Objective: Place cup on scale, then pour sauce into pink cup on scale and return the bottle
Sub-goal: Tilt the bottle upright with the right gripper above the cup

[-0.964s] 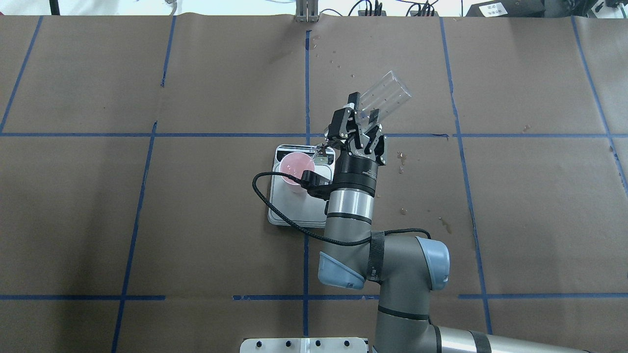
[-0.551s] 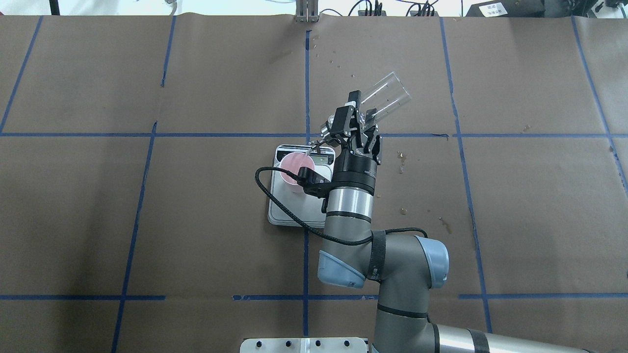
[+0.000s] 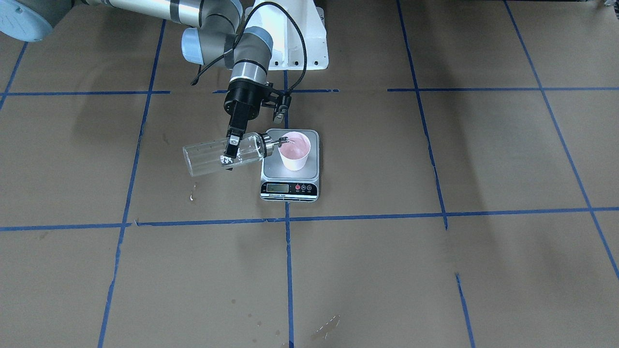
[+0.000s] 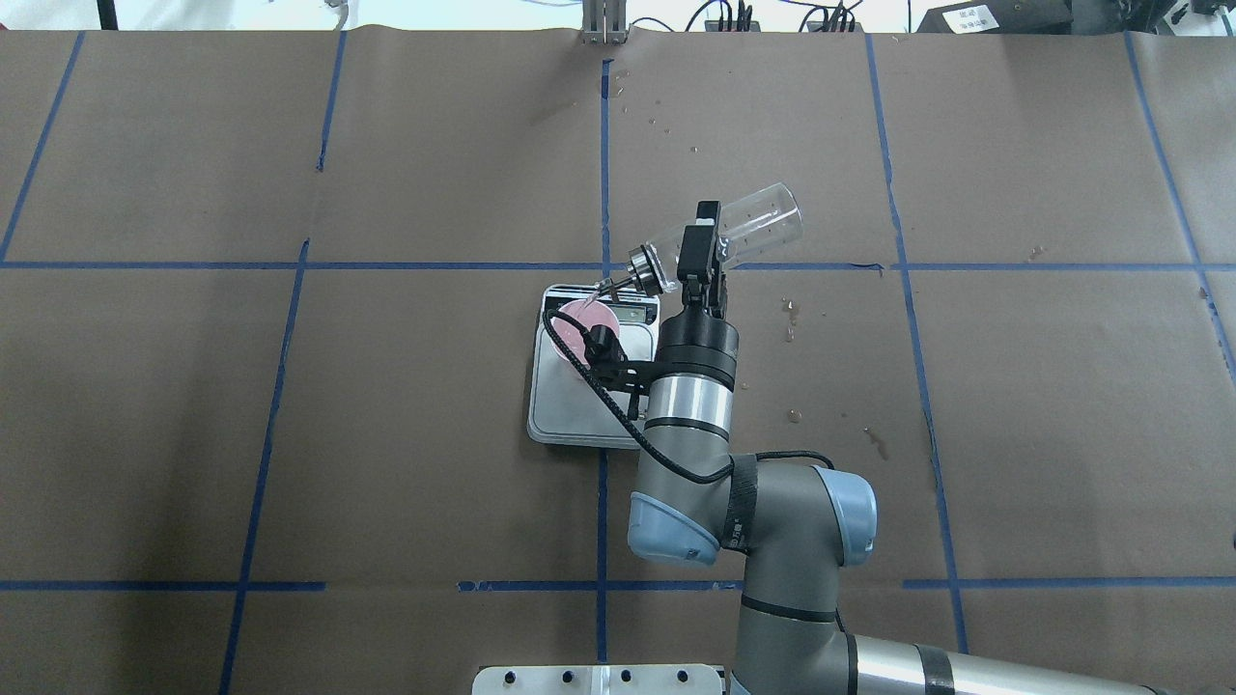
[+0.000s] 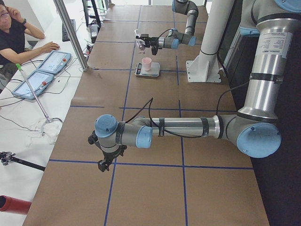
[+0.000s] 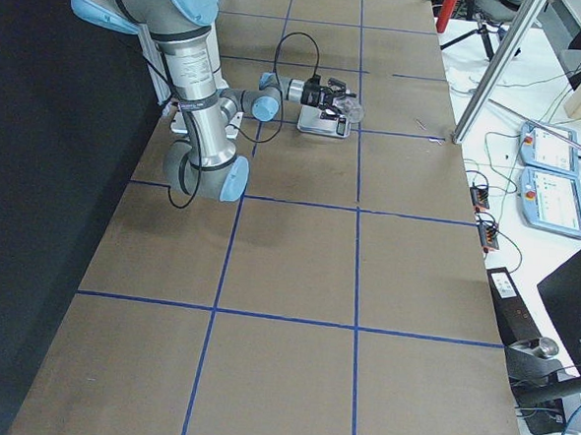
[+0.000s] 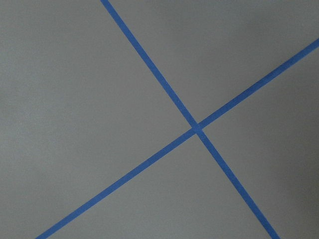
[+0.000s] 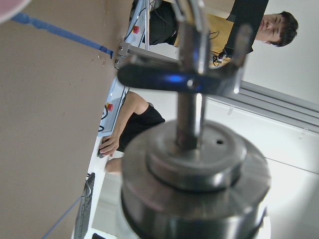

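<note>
Just now rolled further at the wrist: against a second ago, right tool (image 3: 233, 147) turned edge-on to the overhead view instead of splayed. Bottle (image 4: 758, 217) laid flatter, base out toward 2 o'clock, spout (image 4: 608, 285) swung down toward 8 o'clock and brought over the far rim of the cup (image 3: 295, 153). Cup and scale (image 3: 269, 166) unmoved, cup upright on the platform toward its 11 o'clock corner in the overhead view, beside the display.

Judged as the pour deepening rather than ending: first step done, tilt raised to coax out more, return of the bottle not yet begun. No stream of sauce to be made out, clear as it is; display too small to read.

Right tool clenched across the bottle's clear wall just behind the silver collar, carrying it off the worktop (image 3: 435, 270) with nothing else touched. Spout close above the rim, contact impossible to tell.

Left tool (image 5: 104, 162) parked well apart toward 6 o'clock, over a crossing of blue tape (image 7: 197, 128). Wide open.
</note>
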`<move>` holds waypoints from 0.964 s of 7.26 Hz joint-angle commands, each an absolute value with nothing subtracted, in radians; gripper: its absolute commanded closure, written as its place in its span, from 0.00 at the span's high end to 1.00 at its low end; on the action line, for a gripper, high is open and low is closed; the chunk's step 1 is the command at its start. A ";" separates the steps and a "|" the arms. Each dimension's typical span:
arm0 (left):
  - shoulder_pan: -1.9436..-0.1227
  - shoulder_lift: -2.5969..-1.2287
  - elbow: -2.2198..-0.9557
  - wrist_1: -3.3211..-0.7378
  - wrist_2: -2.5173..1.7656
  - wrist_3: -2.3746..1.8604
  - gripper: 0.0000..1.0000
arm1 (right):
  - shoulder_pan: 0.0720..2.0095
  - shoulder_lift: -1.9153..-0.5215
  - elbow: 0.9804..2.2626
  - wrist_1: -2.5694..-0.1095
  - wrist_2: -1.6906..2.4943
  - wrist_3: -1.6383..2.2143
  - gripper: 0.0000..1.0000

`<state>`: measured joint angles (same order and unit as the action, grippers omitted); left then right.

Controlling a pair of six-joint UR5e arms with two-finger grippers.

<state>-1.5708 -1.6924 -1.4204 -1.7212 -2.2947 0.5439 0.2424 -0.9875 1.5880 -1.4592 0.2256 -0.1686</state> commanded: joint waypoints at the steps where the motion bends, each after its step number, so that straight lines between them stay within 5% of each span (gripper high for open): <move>1: -1.571 -1.697 -1.420 -1.720 -2.295 0.543 1.00 | 0.242 -0.991 1.586 -1.457 0.264 -0.031 0.00; 7: -1.571 -1.700 -1.425 -1.720 -2.295 0.542 1.00 | 0.251 -0.995 1.649 -1.236 0.446 0.260 0.00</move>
